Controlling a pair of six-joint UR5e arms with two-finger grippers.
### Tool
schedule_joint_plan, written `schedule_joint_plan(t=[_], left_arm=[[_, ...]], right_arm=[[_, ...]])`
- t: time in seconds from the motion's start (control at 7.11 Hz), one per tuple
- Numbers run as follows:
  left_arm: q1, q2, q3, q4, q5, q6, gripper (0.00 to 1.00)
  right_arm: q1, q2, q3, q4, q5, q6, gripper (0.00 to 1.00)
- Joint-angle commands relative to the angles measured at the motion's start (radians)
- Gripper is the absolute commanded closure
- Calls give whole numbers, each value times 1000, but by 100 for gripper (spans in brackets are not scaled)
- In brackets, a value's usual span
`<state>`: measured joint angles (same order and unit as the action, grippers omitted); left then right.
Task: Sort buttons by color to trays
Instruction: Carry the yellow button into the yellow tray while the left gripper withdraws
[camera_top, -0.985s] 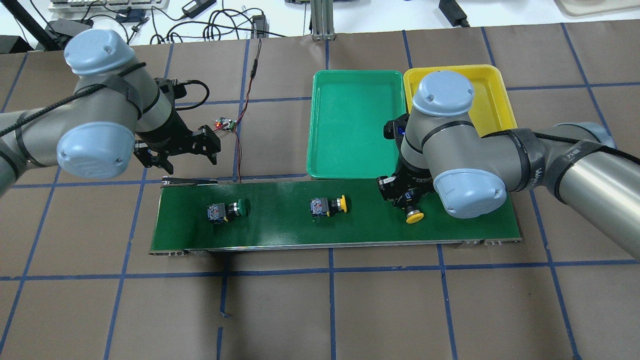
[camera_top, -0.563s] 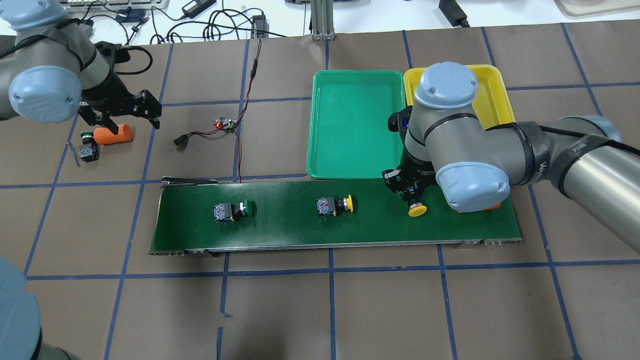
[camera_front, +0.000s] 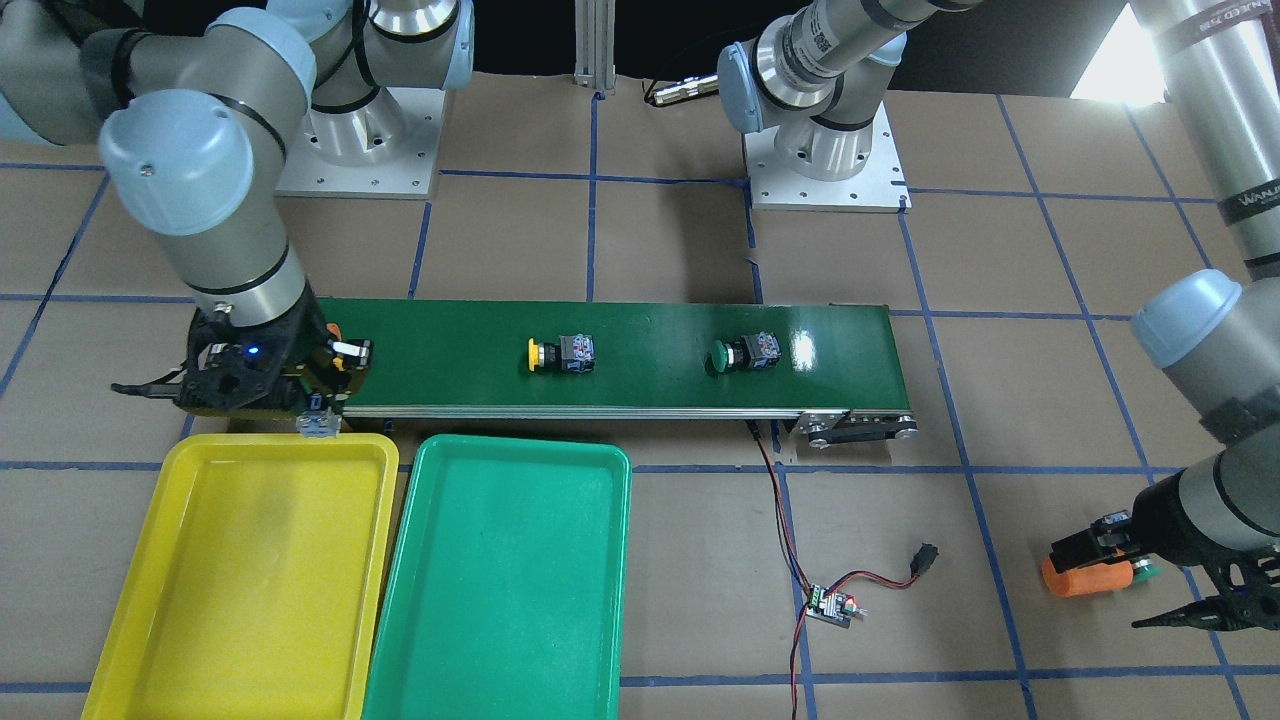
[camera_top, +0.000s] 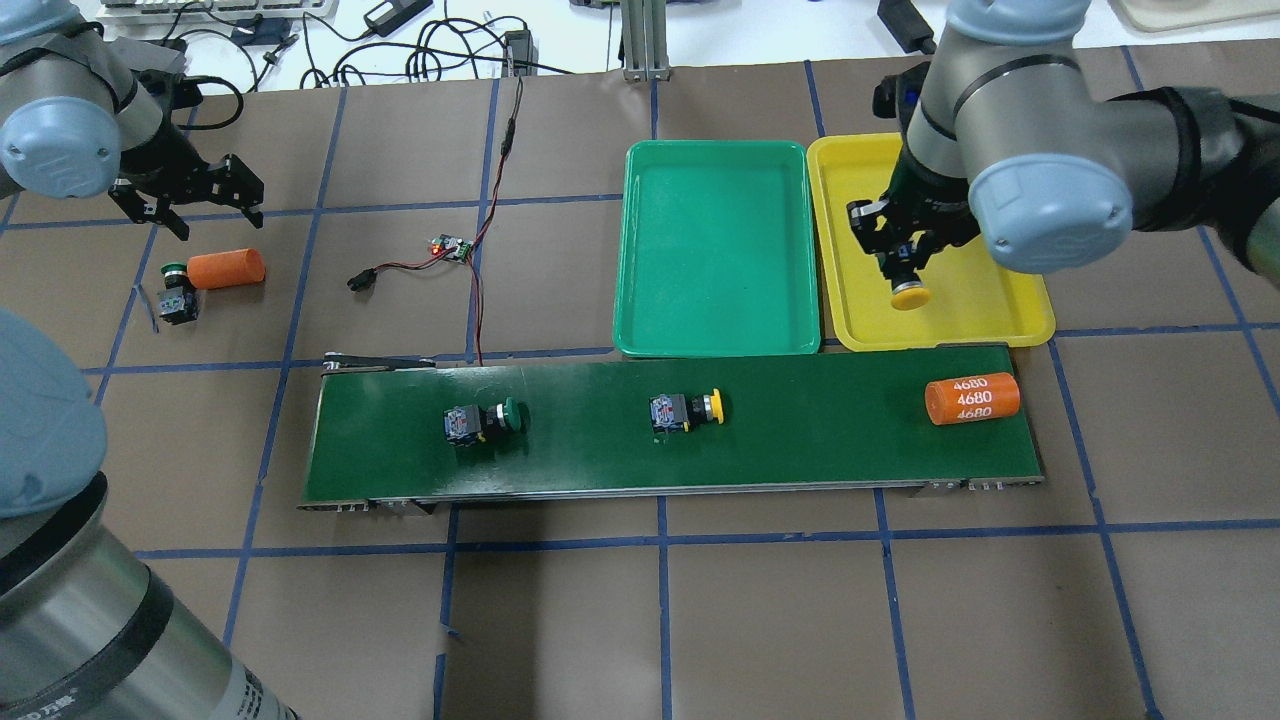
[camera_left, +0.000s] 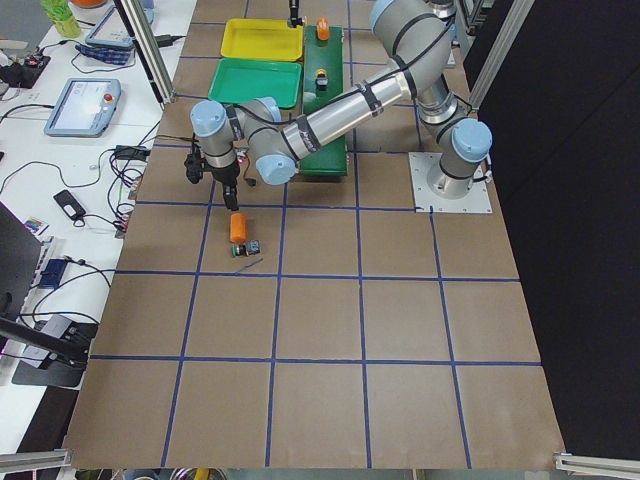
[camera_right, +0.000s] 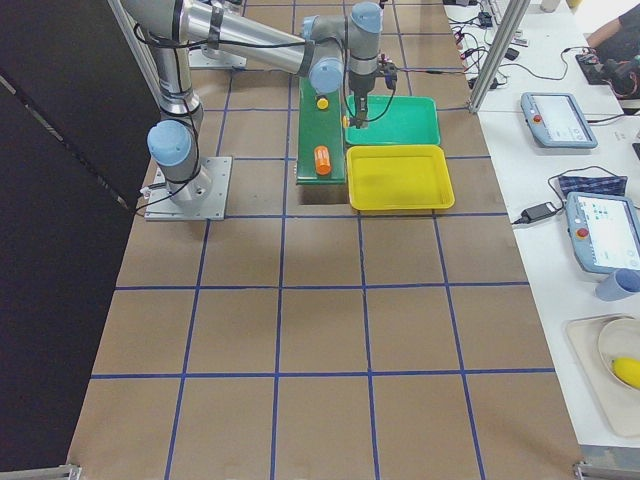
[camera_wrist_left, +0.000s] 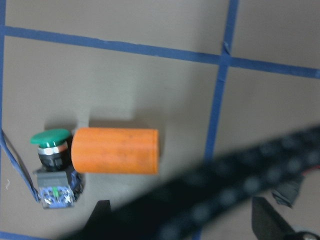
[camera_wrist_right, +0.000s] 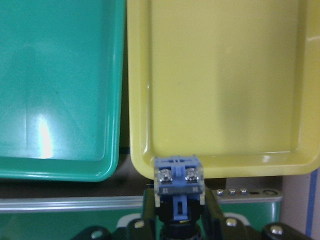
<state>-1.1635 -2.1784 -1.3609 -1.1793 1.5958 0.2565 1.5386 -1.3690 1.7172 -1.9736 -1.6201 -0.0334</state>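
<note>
The held yellow button (camera_top: 909, 295) is gripped at its black collar by the right claw (camera_top: 902, 265). It hangs above the yellow tray (camera_top: 985, 300), near the tray's edge beside the belt (camera_top: 800, 440), with its cap toward the robot's side. The second yellow button (camera_top: 685, 411) lies on its side at the middle of the belt. The belt green button (camera_top: 483, 420) lies the same way, further to the robot's left, and both caps point to the robot's right. The bench green button (camera_top: 177, 295) lies on the bench (camera_top: 660, 620) far to the left, its cap just beside an orange cylinder (camera_top: 227, 268). The green tray (camera_top: 715, 250) and the yellow tray lie flat, side by side, just beyond the belt.
</note>
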Motion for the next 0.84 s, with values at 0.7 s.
schedule_joint_plan(t=[0.7], left_arm=[[65, -80, 20, 44, -84, 135, 0]], right_arm=[[11, 277, 10, -299, 26, -40, 88]])
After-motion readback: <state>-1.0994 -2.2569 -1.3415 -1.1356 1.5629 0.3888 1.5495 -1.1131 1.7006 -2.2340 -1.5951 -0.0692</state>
